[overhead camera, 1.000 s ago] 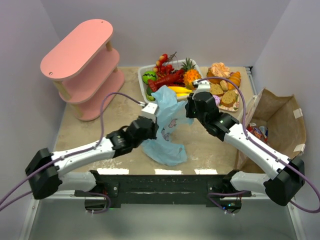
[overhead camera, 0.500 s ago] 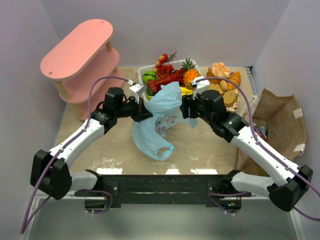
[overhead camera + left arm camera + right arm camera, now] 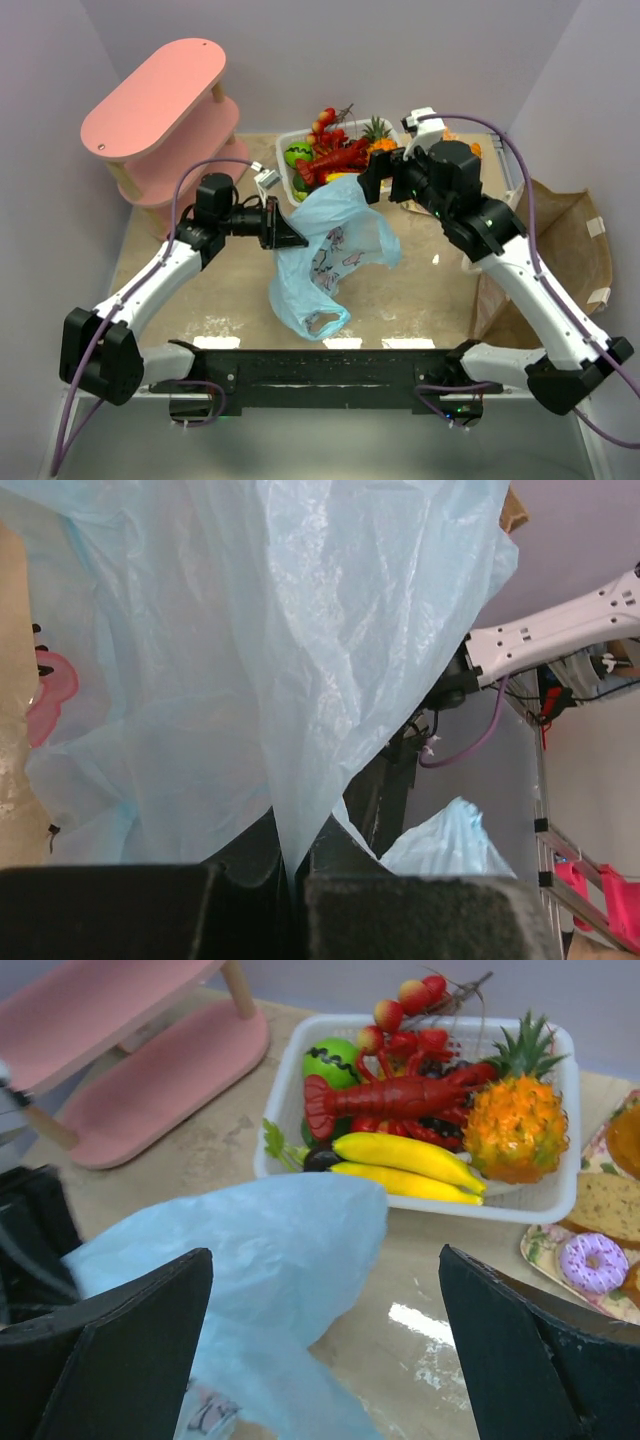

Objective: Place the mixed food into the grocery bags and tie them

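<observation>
Left claw point(image 3: 289, 231) clamped on blue bag point(image 3: 340, 245), long axis far-to-near; right claw point(image 3: 372, 180) apart.

Top view looks down from behind the arms. Left wrist's jammed against the blue bag point(image 3: 250, 680); right wrist overlooks it.

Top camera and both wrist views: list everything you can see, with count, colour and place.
plastic bag: one, light blue, mid-table, pinched by left gripper
basket: one, white, far centre
lobster: one, red, in basket
bananas: two, yellow, basket's near side
pineapple: one, orange, basket's right end
other toy fruit: several, green and red, basket's far side
tray: one, patterned, right of basket, holding bread and pink doughnut
paper bag: one, brown, right edge
shelf: one, pink, far left
table: one, beige, beneath all
left gripper: one, black, shut on plastic bag
right gripper: one, black, open, empty, near basket
</observation>
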You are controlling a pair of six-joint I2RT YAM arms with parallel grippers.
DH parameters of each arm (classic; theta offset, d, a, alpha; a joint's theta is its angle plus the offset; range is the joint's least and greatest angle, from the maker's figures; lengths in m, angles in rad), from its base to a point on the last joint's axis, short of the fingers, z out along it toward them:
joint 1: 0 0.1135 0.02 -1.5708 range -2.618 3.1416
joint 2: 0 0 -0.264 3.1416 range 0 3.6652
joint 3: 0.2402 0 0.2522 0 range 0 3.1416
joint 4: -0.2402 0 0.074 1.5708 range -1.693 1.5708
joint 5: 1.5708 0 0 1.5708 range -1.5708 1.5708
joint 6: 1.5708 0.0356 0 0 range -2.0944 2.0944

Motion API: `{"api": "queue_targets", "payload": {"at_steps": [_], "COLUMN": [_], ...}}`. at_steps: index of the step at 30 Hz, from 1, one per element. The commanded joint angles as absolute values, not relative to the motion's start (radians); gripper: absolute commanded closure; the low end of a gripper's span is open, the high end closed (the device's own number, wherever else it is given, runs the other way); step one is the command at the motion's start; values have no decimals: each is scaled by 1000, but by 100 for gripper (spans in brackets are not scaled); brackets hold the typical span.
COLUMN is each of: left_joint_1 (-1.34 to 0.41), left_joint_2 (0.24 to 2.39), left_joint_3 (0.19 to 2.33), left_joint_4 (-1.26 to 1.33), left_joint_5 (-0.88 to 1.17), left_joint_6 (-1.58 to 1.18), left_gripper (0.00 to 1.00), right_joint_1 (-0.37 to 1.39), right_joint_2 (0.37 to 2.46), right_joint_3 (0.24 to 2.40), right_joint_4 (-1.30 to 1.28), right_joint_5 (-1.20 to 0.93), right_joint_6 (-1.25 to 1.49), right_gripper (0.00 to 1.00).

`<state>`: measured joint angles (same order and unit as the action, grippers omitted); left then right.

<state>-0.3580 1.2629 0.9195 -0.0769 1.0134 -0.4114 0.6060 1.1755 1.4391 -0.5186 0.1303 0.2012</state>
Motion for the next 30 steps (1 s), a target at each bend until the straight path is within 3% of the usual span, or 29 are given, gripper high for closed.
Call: {"api": "queue_targets", "payload": {"at_steps": [1, 10, 30], "left_joint_1": [-350, -325, -272], "left_joint_2": [1177, 1232, 1436], "left_joint_3": [792, 609, 716], "left_joint_4": [87, 153, 84], "left_joint_5": [1118, 1114, 1146], "left_joint_6": [-645, -677, -437], "left_gripper": [100, 100, 100], "right_joint_1": [503, 459, 357], "right_joint_2": [1255, 1564, 2414], "right_joint_3": [1477, 1644, 2359], "right_joint_4": [-497, -500, -483], "right_joint_5": [4, 227, 397], "right_joint_6": [244, 101, -89], "right_gripper": [1, 1, 1]}}
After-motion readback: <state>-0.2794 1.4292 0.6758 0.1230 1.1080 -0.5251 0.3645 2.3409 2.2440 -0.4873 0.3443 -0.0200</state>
